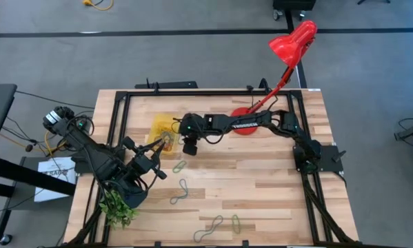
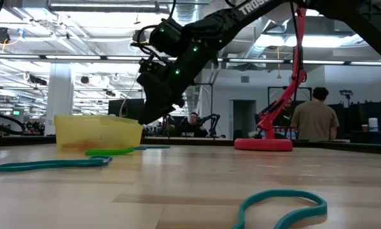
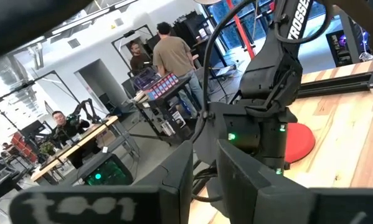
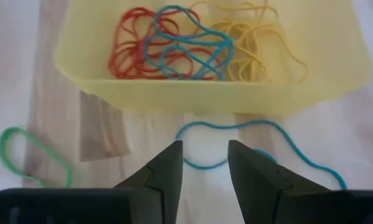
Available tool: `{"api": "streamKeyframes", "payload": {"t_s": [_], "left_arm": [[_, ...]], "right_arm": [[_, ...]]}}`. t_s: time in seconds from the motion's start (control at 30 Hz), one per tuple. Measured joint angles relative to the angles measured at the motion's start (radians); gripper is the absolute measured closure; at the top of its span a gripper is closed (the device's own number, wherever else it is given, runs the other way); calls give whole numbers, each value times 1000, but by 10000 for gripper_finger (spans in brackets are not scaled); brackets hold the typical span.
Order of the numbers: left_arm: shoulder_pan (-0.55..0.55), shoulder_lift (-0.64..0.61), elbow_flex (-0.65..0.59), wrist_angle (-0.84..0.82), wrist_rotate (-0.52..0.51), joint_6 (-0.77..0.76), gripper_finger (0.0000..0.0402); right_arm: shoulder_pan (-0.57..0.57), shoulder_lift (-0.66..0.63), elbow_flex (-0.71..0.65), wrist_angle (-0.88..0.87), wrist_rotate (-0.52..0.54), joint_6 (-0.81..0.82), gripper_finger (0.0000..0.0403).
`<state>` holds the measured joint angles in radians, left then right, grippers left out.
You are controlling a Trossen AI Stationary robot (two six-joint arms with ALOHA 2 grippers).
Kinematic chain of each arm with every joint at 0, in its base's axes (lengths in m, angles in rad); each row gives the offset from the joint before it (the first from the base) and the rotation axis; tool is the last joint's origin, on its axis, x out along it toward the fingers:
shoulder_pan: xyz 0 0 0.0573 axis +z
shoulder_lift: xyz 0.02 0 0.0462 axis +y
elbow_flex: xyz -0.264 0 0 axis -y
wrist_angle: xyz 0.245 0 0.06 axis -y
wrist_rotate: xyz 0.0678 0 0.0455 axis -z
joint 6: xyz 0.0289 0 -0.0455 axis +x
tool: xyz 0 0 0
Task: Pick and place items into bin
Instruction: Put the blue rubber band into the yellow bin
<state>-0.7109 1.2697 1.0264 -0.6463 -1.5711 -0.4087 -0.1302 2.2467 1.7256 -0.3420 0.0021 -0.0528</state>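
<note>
The bin [image 1: 163,131] sits on the desk [image 1: 275,186] with several loops [image 4: 174,43] inside it; the right end effector [image 4: 203,163] hangs just beside the bin, more loops [image 1: 181,191] lie beyond it, and the lamp base [image 1: 245,127] stands farther off

a pale wooden table [image 1: 261,179] made of butcher-block planks, with a black metal frame [image 1: 123,117] running along its edges; a red desk lamp [image 1: 292,41] stands at the far side of the table, its round red base [image 1: 242,128] on the wood, its thin stem leaning up to a red shade beyond the table edge; a leafy green plant [image 1: 116,209] sits at the near left corner; grey floor all around; in the low view, a large workshop behind the table, where a person in an olive shirt [image 2: 313,117] stands facing away and another person [image 2: 191,124] sits at a desk
</note>
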Motion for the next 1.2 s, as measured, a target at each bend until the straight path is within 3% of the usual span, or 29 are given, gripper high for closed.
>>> {"api": "streamKeyframes", "payload": {"t_s": [0.67, 0.87, 1.2], "left_arm": [[0, 0, 0, 2, 0, 1, 340], [0, 0, 0, 12, 0, 1, 340], [0, 0, 0, 9, 0, 3, 340]], "right_arm": [[18, 0, 0, 39, -1, 36, 282], [19, 67, 3, 121, -3, 41, 282], [10, 72, 1, 75, 48, 59, 282]]}}
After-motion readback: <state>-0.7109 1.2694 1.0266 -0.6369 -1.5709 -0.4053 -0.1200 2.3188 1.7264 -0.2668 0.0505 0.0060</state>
